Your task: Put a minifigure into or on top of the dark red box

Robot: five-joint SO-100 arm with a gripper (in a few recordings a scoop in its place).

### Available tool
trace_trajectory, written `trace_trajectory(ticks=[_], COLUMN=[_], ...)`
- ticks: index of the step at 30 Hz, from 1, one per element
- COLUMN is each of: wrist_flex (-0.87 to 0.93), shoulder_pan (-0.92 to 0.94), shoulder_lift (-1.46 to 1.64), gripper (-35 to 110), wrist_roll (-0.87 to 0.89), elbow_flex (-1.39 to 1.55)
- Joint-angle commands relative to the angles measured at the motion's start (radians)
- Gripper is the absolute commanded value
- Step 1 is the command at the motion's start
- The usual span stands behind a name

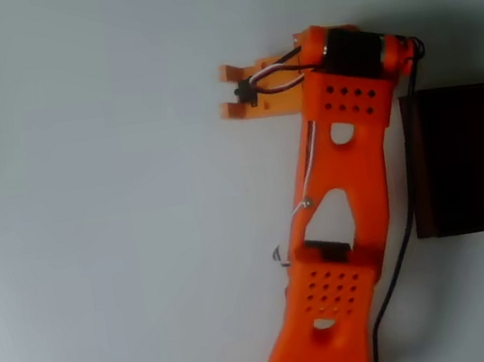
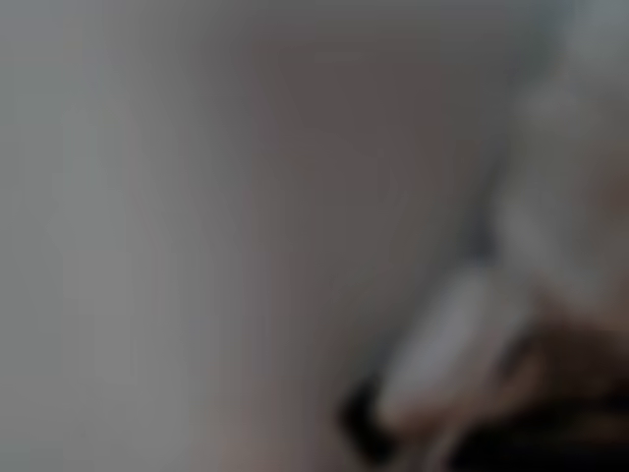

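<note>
orange gripper (image 1: 230, 91) seen upper centre of overhead view, fingers apart, nothing held, dark red box (image 1: 468, 156) at right edge, wrist view blurred

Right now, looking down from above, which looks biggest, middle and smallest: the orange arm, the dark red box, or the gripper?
In the overhead view:
1. The orange arm, though it sits nearer the camera, so that may flatter it.
2. The dark red box, partly cut off at the picture's right edge.
3. The gripper, clearly the smallest.
</note>
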Motion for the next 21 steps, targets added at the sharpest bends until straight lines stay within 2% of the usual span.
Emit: trace_trajectory(ticks=[1, 8, 16, 21], wrist_flex=[0.028, 0.028, 0.028, 0.028], shoulder_pan=[-0.021, -0.020, 0.006, 0.032], shoulder_lift=[0.055, 0.055, 0.069, 0.229], gripper=[14, 0, 0, 0], wrist_roll=[0.002, -0.003, -0.005, 0.002], elbow_flex=[0.018, 0.026, 0.052, 0.170])
